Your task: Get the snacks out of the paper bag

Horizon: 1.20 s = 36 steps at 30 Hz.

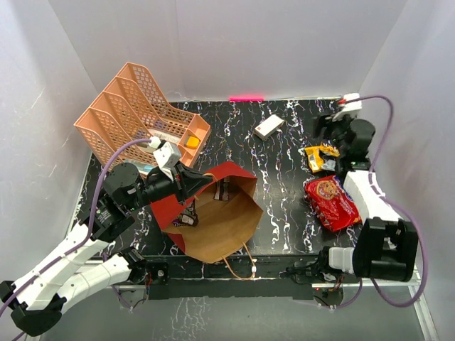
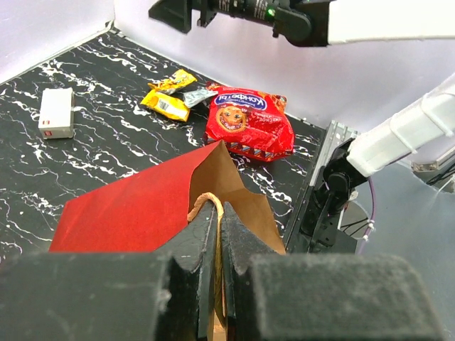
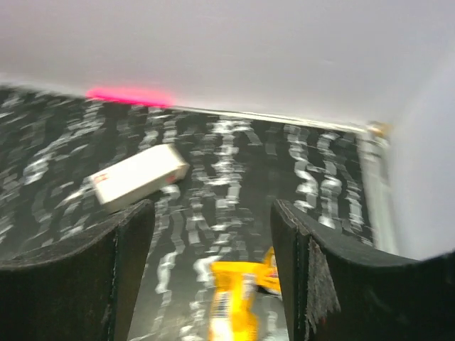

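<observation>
White walls [image 1: 284, 42] enclose a black, white-veined tabletop [image 1: 284, 170] bearing the paper bag [image 1: 220, 220].

Bright even light; right wrist view blurred

From my feeds I can't read a single word for certain. The red cookie packet [image 2: 249, 121] has white lettering on its blue logo band [image 2: 245, 101] above a cartoon face, but it is too small to spell out. The white box [image 2: 57, 112] shows only a tiny red mark on its end. The print on the yellow wrapper [image 2: 167, 104] is illegible.
</observation>
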Motion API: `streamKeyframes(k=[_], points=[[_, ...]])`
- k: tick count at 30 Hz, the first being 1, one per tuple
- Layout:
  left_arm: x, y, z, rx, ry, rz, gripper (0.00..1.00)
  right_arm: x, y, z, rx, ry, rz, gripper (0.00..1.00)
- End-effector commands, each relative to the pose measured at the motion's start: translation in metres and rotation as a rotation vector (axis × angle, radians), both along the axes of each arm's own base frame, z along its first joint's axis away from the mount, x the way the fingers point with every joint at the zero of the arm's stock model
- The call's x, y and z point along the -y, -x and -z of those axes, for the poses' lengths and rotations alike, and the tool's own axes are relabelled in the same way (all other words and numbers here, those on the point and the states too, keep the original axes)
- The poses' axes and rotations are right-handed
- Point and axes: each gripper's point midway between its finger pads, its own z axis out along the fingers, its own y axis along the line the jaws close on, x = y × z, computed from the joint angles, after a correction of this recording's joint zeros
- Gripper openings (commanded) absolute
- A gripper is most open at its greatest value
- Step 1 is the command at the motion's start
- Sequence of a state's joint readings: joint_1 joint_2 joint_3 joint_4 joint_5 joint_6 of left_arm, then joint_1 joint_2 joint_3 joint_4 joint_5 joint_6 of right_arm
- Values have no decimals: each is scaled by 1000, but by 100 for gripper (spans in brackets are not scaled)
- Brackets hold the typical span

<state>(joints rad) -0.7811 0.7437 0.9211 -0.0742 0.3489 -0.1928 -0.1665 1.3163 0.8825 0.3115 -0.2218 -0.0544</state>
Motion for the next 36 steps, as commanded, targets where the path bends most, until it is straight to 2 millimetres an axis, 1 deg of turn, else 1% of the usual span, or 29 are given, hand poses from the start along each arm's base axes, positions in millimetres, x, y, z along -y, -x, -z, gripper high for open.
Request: streamKeyframes(k=[1,2,4,6,7,8,10,13,16,17,19,21,24,26,29,31,33,34,35,36], points=[[1,2,-9,40,19,16,1,-117,32,-17,127,94,-387,70],[1,2,-9,41,16,17,1,-137,42,-20,137,91,-448,71],[1,2,-10,42,11,14,1,-169,63,-29,163,75,-571,71],[0,2,-10,43,9,13,1,-196,88,-40,200,74,-673,72],[-1,2,-10,45,7,12,1,-207,101,-46,220,74,-716,72],[-1,2,-10,46,7,9,1,-214,116,-56,256,75,-758,72],[-1,1,-10,48,5,5,1,-227,144,-67,303,96,-841,73],[-2,1,-12,49,9,-1,1,-232,184,-63,338,212,-951,74],[1,0,-11,48,19,4,1,-232,223,-46,391,393,-1070,75],[1,0,-11,46,19,5,1,-233,236,-42,426,462,-1112,76],[1,-1,-11,43,19,4,1,-236,262,-42,479,523,-1206,78],[1,0,-11,40,21,3,1,-240,284,-50,546,556,-1302,79],[1,0,-11,40,24,4,1,-250,300,-53,593,588,-1416,81],[0,0,-11,40,22,3,1,-258,301,-50,585,614,-1460,81],[1,0,-12,41,27,4,1,-274,300,-43,563,701,-1514,81],[2,1,-12,36,30,9,1,-288,301,-40,552,756,-1551,80],[2,1,-11,33,31,11,1,-307,304,-33,541,826,-1580,80],[2,1,-11,34,31,10,1,-317,307,-26,532,871,-1592,80],[2,1,-12,36,31,8,1,-327,303,-16,502,956,-1567,80],[1,0,-12,38,31,5,1,-336,311,-10,511,1002,-1586,80]])
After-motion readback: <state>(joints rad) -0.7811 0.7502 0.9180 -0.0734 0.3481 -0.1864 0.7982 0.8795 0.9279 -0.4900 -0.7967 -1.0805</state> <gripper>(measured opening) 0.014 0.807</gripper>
